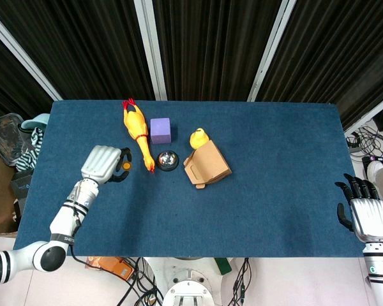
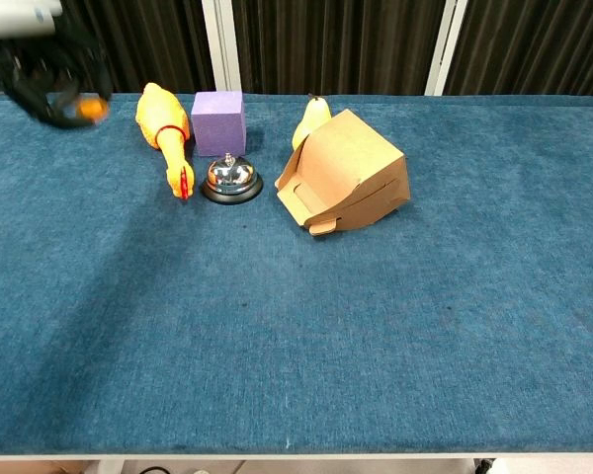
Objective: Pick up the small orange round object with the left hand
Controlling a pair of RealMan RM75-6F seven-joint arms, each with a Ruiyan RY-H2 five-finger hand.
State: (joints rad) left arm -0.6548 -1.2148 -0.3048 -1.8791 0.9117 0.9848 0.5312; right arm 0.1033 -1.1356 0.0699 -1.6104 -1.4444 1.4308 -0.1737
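Note:
The small orange round object (image 1: 126,166) (image 2: 89,108) sits inside the curled fingers of my left hand (image 1: 103,163) (image 2: 42,65), which holds it well above the table at the left side. In the chest view the hand is blurred at the top left corner. My right hand (image 1: 369,214) hangs beyond the table's right front corner, fingers spread and empty; the chest view does not show it.
On the blue table (image 1: 274,166) lie a yellow rubber chicken (image 1: 138,132), a purple cube (image 1: 160,130), a silver call bell (image 1: 167,159), a tipped cardboard box (image 1: 207,164) and a yellow pear-like toy (image 1: 198,138). Bins and clutter (image 1: 13,146) stand off the left edge.

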